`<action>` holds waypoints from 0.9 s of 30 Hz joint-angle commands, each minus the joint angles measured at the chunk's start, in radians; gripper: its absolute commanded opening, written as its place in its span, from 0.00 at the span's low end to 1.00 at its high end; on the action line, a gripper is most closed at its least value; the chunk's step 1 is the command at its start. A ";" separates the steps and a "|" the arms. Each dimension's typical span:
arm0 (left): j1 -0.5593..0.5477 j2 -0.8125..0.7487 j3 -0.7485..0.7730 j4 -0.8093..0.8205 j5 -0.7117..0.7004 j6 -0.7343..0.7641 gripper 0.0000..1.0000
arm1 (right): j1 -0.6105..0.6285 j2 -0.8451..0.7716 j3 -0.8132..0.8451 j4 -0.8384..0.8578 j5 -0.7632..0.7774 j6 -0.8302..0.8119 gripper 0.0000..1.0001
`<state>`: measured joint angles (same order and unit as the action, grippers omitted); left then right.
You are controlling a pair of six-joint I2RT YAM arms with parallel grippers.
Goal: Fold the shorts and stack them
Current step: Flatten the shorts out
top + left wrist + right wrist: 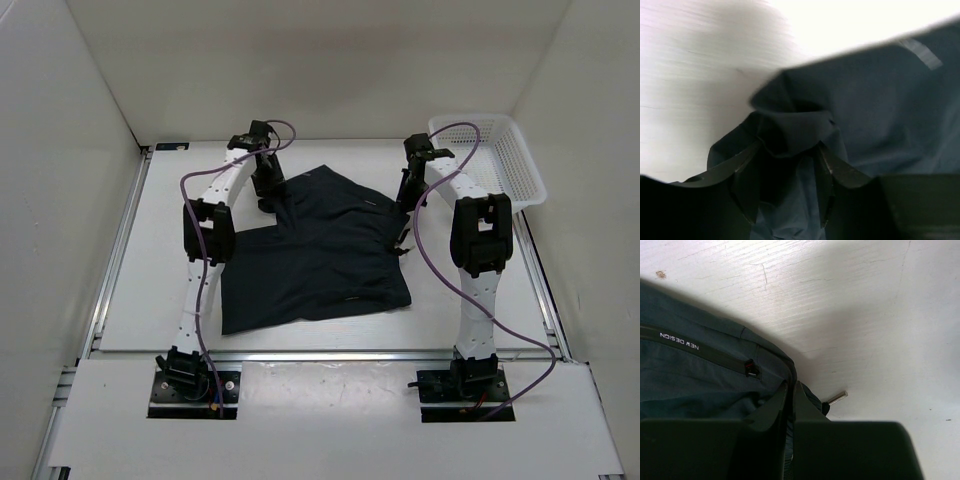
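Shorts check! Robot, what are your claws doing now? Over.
Left gripper open over a bunched fold of the dark navy cloth shorts. Right gripper shut on their edge. White plastic mesh basket stands apart.

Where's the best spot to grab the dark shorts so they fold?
Probably a far corner, from above: the shorts lie spread flat on the table, so only an edge can be pinched. The right end effector grips there, beside the zip pocket.
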<state>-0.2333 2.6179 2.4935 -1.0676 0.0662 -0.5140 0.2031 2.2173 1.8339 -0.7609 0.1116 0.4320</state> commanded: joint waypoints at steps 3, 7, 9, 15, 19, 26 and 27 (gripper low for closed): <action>-0.015 -0.081 -0.019 -0.006 -0.003 0.034 0.58 | -0.005 -0.054 -0.007 -0.011 0.023 -0.012 0.00; -0.015 -0.119 -0.099 -0.006 -0.045 0.034 0.54 | -0.005 -0.054 -0.007 -0.011 0.023 -0.012 0.00; -0.015 -0.142 -0.123 -0.006 -0.054 0.034 0.32 | -0.005 -0.054 -0.007 -0.011 0.023 -0.003 0.00; -0.002 -0.228 -0.111 -0.058 -0.161 0.052 0.10 | -0.005 -0.065 -0.025 -0.011 0.033 -0.003 0.00; 0.066 -0.376 -0.183 -0.058 -0.146 0.126 0.10 | -0.005 -0.065 -0.025 -0.011 0.042 -0.003 0.00; 0.167 -0.438 -0.286 -0.086 -0.060 0.215 0.10 | -0.025 -0.054 0.008 -0.011 0.042 -0.003 0.00; 0.167 -0.438 -0.297 -0.086 -0.060 0.215 0.13 | -0.025 -0.045 0.022 -0.011 0.033 -0.003 0.00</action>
<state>-0.1005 2.2158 2.2391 -1.1313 0.0246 -0.3557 0.2028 2.2112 1.8183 -0.7559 0.1009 0.4419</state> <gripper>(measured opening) 0.131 0.022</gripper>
